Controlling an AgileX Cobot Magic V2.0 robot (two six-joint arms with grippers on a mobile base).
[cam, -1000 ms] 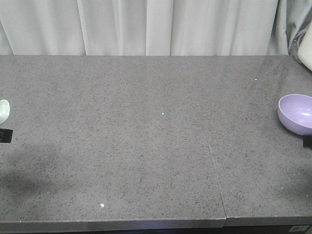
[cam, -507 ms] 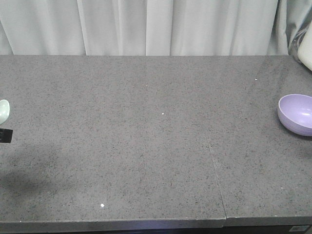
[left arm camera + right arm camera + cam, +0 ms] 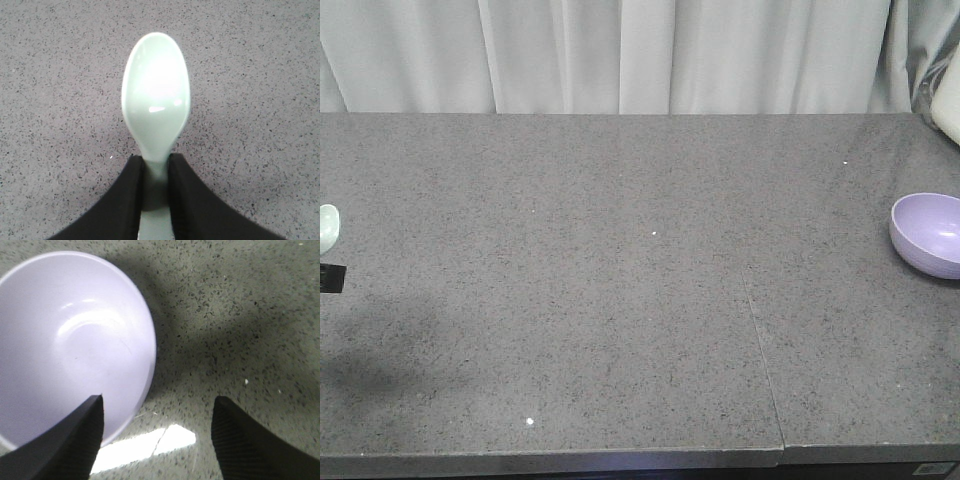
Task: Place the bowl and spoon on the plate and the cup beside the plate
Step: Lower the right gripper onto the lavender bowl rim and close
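**Spoon in grasp at left edge, bowl sits at right**

The left gripper (image 3: pixel 156 162) clamps the handle of the mint-green spoon (image 3: pixel 156 100), scoop facing up, at the extreme left of the speckled grey table (image 3: pixel 640 300). The spoon is held well above the surface. At the table's right edge the lavender bowl (image 3: pixel 928 234) stands upright. The right gripper (image 3: pixel 157 402) hovers spread wide and empty, one finger (image 3: pixel 70 445) over the bowl's rim, the other over the tabletop. White curtains (image 3: pixel 620 55) hang behind.
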